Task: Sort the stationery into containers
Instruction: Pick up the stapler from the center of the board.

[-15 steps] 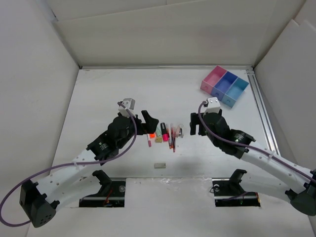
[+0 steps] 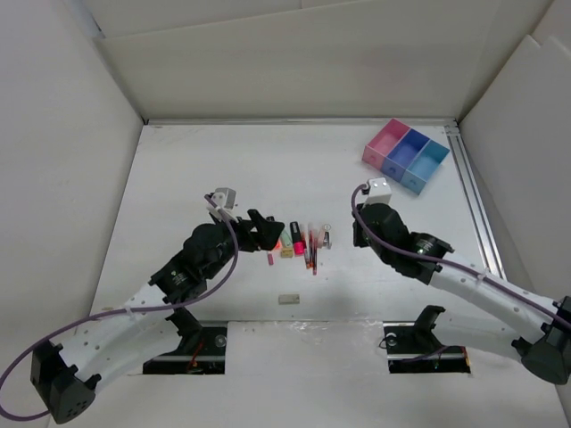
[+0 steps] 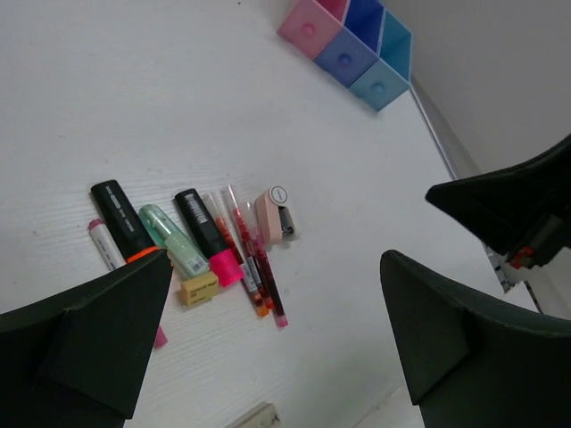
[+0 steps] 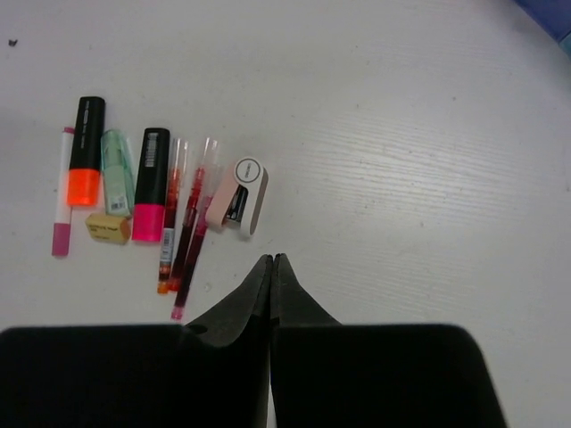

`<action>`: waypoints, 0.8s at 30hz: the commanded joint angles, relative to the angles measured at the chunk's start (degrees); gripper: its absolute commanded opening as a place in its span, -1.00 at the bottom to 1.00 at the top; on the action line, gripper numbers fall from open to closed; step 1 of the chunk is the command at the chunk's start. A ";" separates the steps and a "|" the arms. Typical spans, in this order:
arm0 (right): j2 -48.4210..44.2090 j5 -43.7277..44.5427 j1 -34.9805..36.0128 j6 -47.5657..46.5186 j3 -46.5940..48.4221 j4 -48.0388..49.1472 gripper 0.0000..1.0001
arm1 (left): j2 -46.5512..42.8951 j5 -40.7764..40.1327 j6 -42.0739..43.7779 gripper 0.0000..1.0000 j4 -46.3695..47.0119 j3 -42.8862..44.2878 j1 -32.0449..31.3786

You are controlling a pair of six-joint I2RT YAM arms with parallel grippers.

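Observation:
The stationery point(image 2: 299, 241) lies in a tight row at mid-table: a black-and-orange marker point(image 4: 85, 152), a pale green stick point(image 4: 118, 169), a black-and-pink marker point(image 4: 150, 183), thin red pens point(image 4: 187, 223), a pink-and-white pen point(image 4: 62, 192), a yellowish eraser point(image 4: 109, 227) and a small pink-and-white rounded item point(image 4: 239, 194). A grey eraser point(image 2: 287, 300) lies apart, nearer the arms. The containers point(image 2: 406, 154), joined pink, dark blue and light blue bins, stand at the far right. My left gripper point(image 2: 270, 234) is open and empty at the row's left end. My right gripper point(image 4: 272, 259) is shut and empty, just right of the row.
White walls enclose the table on the left, back and right. A metal rail point(image 2: 473, 205) runs along the right edge beside the containers. Bare tabletop point(image 2: 223, 160) stretches between the row and the back wall. The right arm's dark body point(image 3: 513, 209) shows in the left wrist view.
My left arm has drawn slightly toward the near edge and its open gripper has swung closer to the row's left end. My right gripper has closed.

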 commanded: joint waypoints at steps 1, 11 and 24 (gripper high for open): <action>3.75 -2.53 0.86 1.14 0.26 3.27 -1.00 | -1.51 0.96 -0.88 1.00 4.96 -1.15 0.37; 25.79 -2.54 4.28 4.40 6.24 4.24 -0.14 | -0.01 -2.20 -3.08 -1.00 -0.48 -1.14 0.37; 35.49 0.73 2.10 6.33 9.59 8.89 0.51 | -3.88 1.57 -2.38 0.36 0.04 -5.10 0.37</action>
